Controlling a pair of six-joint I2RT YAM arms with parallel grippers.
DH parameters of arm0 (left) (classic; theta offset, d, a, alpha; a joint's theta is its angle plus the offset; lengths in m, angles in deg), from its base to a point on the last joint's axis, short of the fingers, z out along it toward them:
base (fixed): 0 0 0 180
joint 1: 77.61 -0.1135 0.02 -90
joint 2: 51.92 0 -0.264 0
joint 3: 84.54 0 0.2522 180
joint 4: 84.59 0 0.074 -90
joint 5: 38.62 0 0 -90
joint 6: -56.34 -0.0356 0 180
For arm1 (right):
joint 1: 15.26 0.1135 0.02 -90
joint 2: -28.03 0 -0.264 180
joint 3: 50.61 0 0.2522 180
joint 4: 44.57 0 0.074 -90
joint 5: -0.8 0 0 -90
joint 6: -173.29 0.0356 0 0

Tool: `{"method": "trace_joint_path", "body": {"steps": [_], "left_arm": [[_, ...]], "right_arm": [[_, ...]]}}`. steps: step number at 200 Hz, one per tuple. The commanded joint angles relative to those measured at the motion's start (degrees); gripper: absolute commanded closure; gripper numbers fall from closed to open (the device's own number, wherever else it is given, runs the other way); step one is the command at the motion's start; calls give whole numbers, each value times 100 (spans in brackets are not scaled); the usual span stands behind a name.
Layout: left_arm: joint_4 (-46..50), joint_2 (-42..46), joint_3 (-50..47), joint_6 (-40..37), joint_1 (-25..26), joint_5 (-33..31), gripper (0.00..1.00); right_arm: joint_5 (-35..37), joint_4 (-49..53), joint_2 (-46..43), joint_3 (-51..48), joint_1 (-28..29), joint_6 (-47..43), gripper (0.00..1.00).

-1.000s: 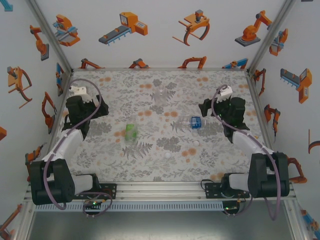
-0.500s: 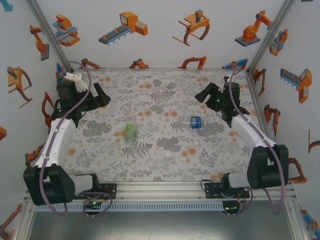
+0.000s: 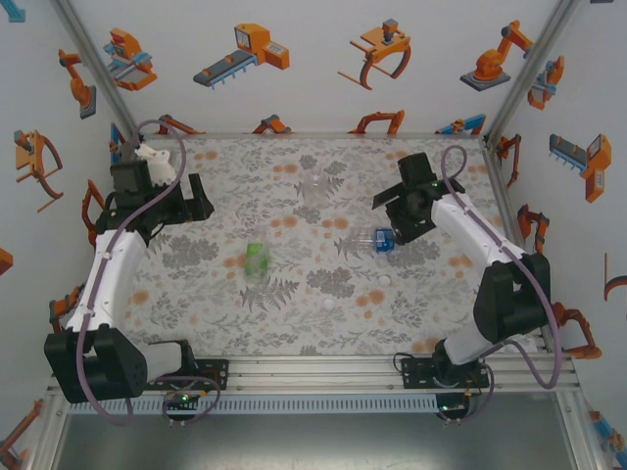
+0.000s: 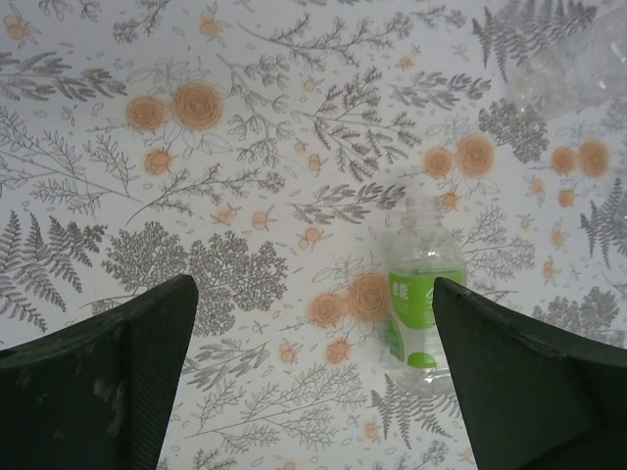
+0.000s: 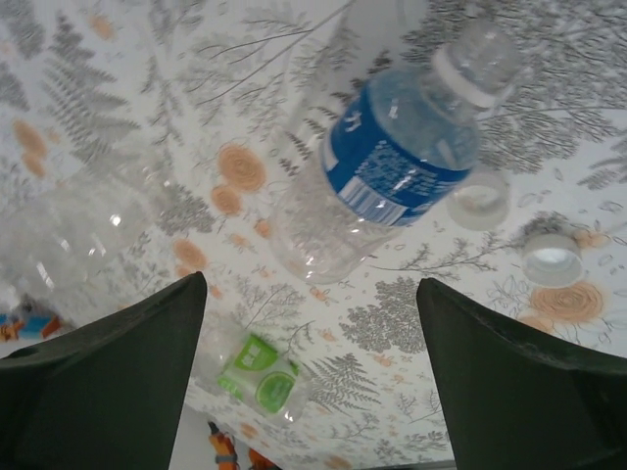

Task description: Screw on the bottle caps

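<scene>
One blue-labelled bottle (image 5: 397, 162) lay on its side just ahead of the right gripper (image 5: 309, 294), whose fingers were spread wide. Its long axis ran from lower left to upper right of the wrist view, bare neck at the upper right. It looked thin, glossy and crinkled; small white bottle caps (image 5: 554, 259) lay loose beside it, and the more widely spread left gripper (image 3: 196, 196) was well apart.

Three bottles (image 3: 375, 240), three caps (image 3: 384, 280).

No legible text. White print on the blue-label bottle (image 5: 389, 164) and green bottle (image 4: 418, 299) is too blurred to read.
</scene>
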Motion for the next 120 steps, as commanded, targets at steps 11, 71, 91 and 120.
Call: {"method": "trace_joint_path", "body": {"steps": [11,71,91,120], "left_arm": [[21,220,-270,-244,-14,-12,3],[41,80,-184,-294,-18,78,3],[37,48,-176,-274,-13,101,3],[15,33,-184,-235,-13,194,3]], "right_arm": [[148,857,446,98,-17,775,17],[30,583,873,186,-16,1081,19],[-6,523,1020,226,-16,1162,20],[-118,434,1272,337,-14,1231,21]]}}
